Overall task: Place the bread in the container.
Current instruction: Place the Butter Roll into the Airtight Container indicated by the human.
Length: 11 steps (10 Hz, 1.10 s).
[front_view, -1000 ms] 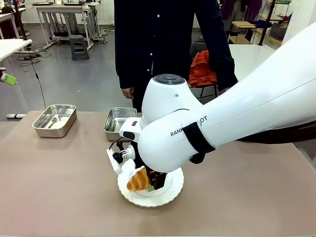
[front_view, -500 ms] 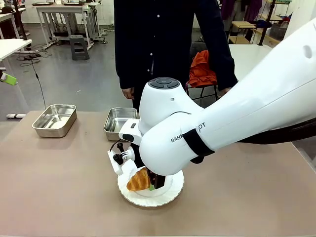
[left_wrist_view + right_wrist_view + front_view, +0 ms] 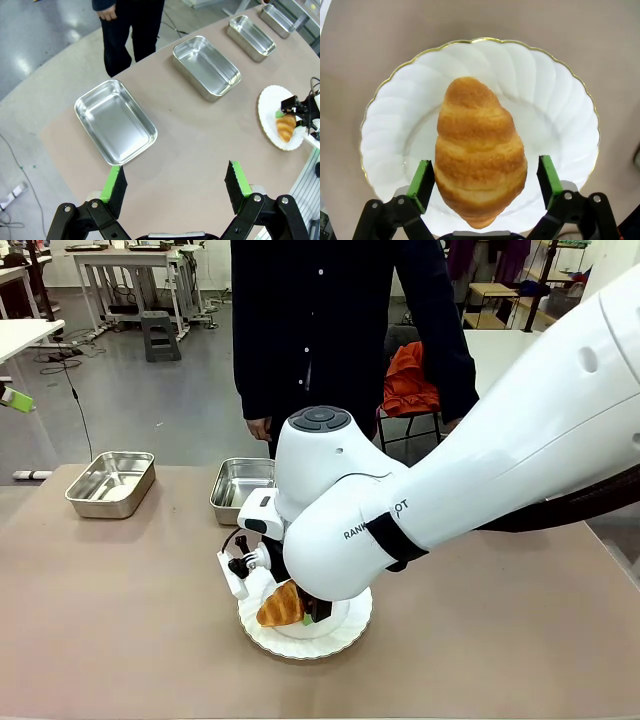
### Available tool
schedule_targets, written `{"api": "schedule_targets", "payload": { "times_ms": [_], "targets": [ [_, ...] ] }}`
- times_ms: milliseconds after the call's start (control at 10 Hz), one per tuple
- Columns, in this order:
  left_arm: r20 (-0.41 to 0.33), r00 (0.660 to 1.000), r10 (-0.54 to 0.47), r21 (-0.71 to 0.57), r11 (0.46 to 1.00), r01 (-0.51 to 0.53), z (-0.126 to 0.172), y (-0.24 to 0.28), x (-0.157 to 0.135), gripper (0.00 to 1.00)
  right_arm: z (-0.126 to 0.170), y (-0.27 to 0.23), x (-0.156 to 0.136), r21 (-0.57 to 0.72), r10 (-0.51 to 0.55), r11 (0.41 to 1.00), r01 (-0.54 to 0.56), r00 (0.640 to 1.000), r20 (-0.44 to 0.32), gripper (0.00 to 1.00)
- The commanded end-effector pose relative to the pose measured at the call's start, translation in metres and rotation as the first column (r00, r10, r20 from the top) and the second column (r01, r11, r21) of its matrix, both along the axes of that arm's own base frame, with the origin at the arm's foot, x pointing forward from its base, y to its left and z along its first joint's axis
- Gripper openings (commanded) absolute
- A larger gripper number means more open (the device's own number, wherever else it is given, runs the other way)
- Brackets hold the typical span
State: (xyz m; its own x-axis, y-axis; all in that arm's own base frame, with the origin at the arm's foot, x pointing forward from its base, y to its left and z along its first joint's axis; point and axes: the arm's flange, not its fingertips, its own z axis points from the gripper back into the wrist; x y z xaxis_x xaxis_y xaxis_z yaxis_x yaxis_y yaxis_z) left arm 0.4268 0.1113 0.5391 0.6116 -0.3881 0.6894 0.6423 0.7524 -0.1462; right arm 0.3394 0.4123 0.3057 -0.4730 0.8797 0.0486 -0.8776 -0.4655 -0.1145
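The bread, a golden-brown croissant, lies on the round white plate with one end pointing at my wrist. My right gripper is open and straddles it; the left pad sits at the crust, the right pad stands a little off. From the front, the bread shows under my right gripper on the plate. Two steel pans stand at the back left. My left gripper hangs open high over the table.
A person in dark clothes stands at the far edge, one hand hanging near the second pan. In the left wrist view several pans stand in a row, with the plate beside them. Bare tabletop lies left of the plate.
My right arm's elbow has swung left and sunk a little. The gripper stays around the croissant, which has not left the plate.
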Motion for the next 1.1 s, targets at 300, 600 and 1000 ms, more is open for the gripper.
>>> {"api": "schedule_targets", "payload": {
  "times_ms": [300, 600, 1000],
  "targets": [
    [0.005, 1.0, 0.008, -0.003, 1.0, -0.008, 0.0009, 0.0004, -0.0007, 1.0, -0.0063, 0.0046, 0.0043, -0.005, -0.026, 1.0, 0.026, 0.999, 0.027, 0.94],
    [0.005, 1.0, 0.008, -0.003, 1.0, -0.008, 0.0009, 0.0004, -0.0007, 1.0, -0.0025, 0.0039, 0.0047, -0.01, -0.03, 0.999, 0.03, 0.999, 0.021, 0.61],
    [0.005, 1.0, 0.008, -0.003, 1.0, -0.008, 0.0009, 0.0004, -0.0007, 1.0, -0.0045, 0.0, 0.0055, -0.002, -0.012, 1.0, 0.012, 1.0, 0.006, 0.41]
  ]
}}
